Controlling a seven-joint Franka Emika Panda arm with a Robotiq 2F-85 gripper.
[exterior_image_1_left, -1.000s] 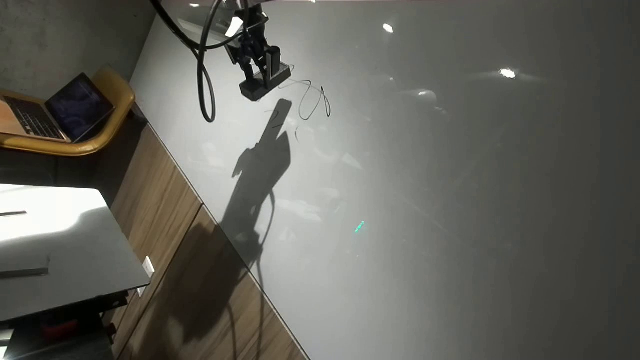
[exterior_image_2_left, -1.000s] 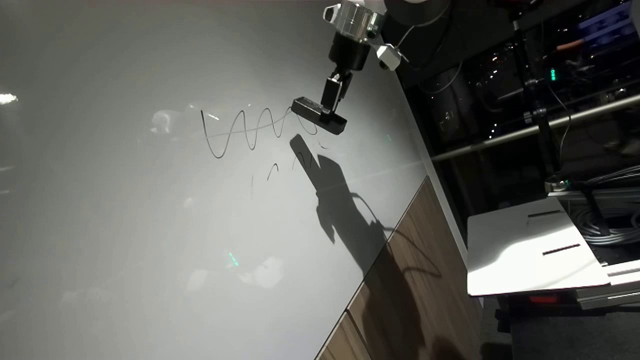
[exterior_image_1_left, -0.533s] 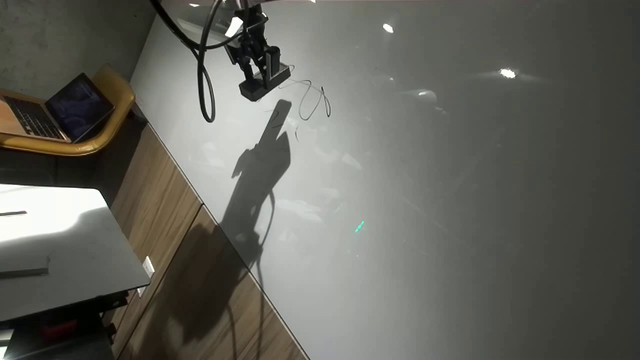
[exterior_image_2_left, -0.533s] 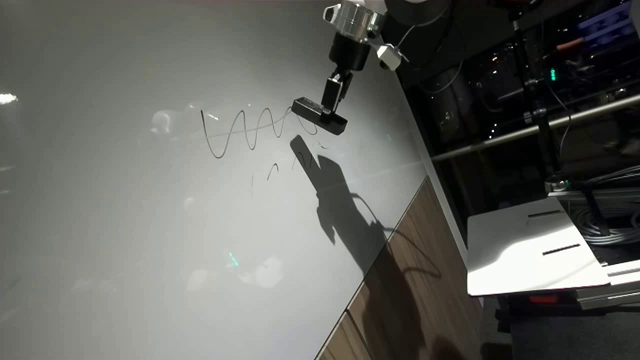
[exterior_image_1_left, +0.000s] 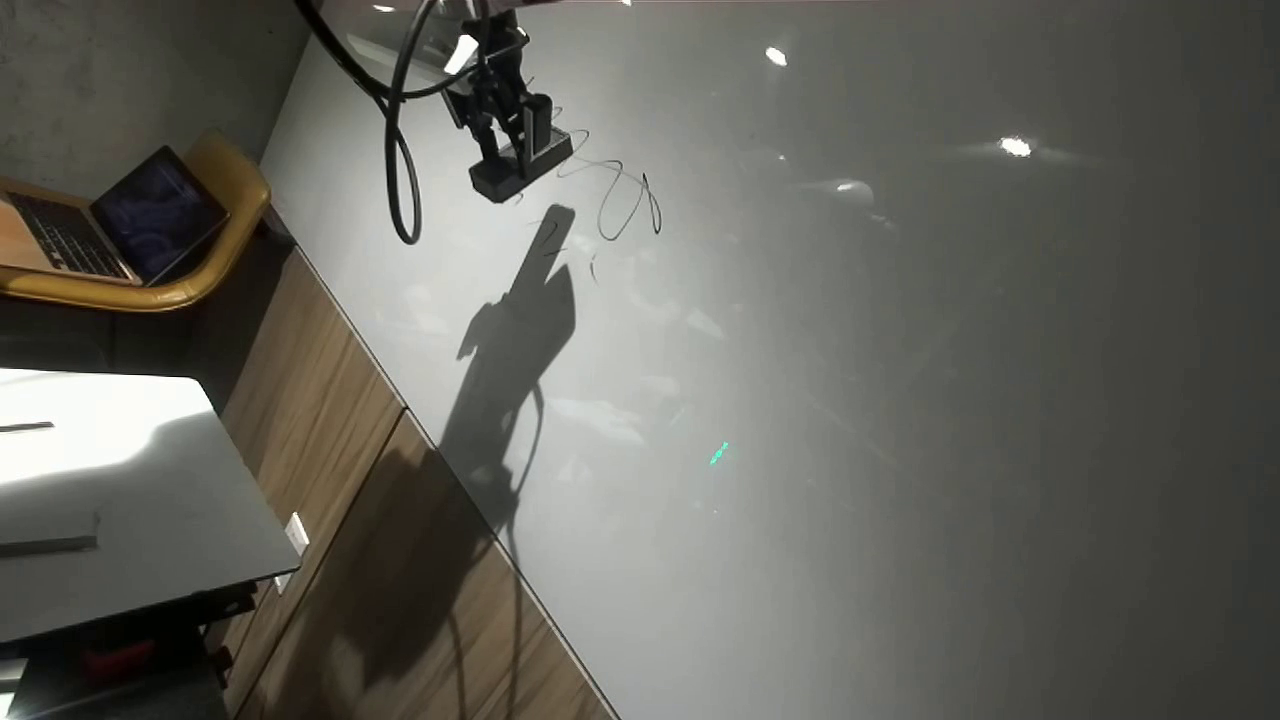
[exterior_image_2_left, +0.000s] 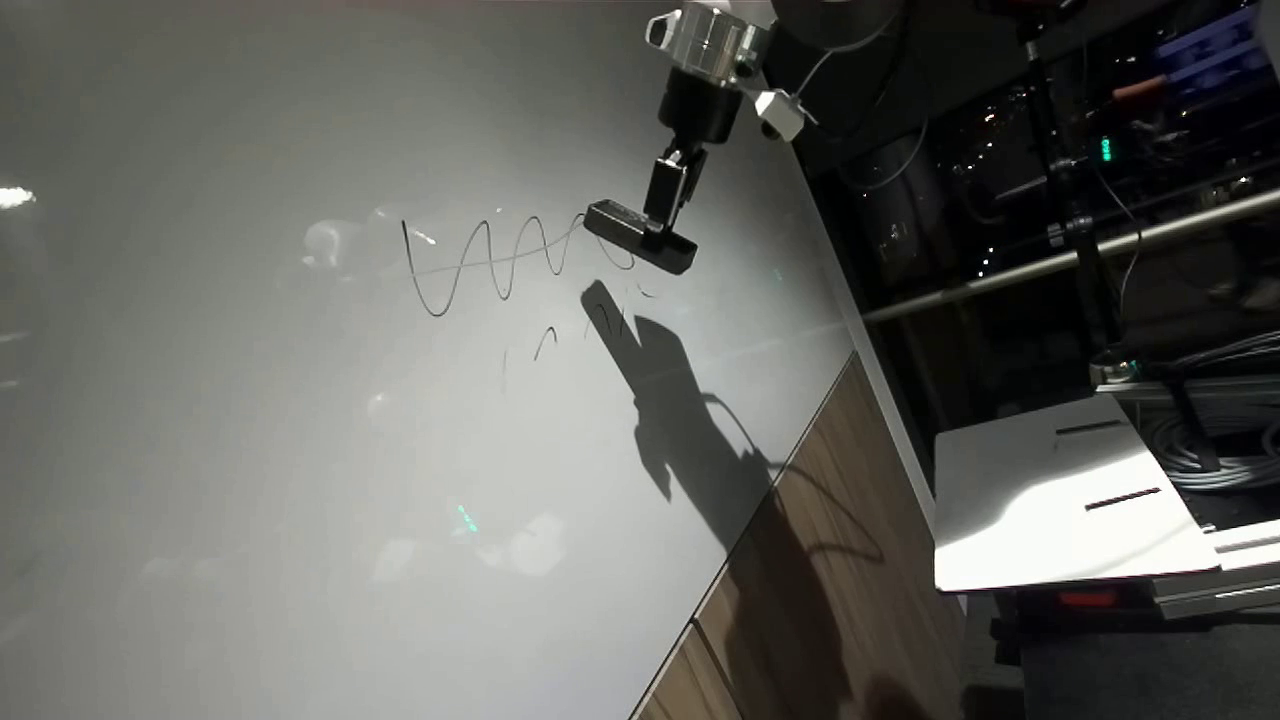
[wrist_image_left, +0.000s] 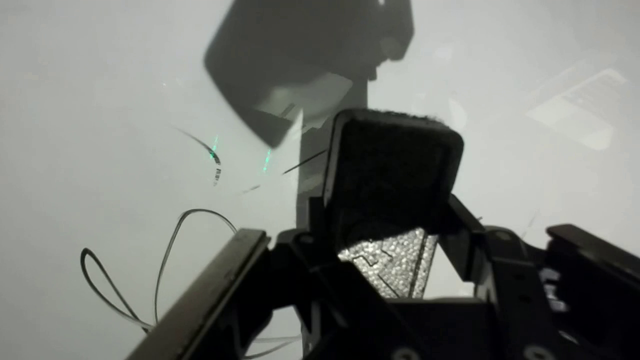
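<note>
With fingers (exterior_image_2_left: 665, 190) closed on a black whiteboard eraser (exterior_image_2_left: 617, 222), held it clear of the whiteboard (exterior_image_2_left: 300, 430), near marker squiggles (exterior_image_2_left: 513, 257), toward one corner.

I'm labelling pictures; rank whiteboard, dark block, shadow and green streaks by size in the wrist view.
1. Whiteboard
2. Dark block and shadow: unsure, the block being nearer the camera
3. Green streaks, both alike

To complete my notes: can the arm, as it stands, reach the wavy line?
Probably yes: the claw holds the black block near the wavy line, and nothing visible stands between them.
</note>
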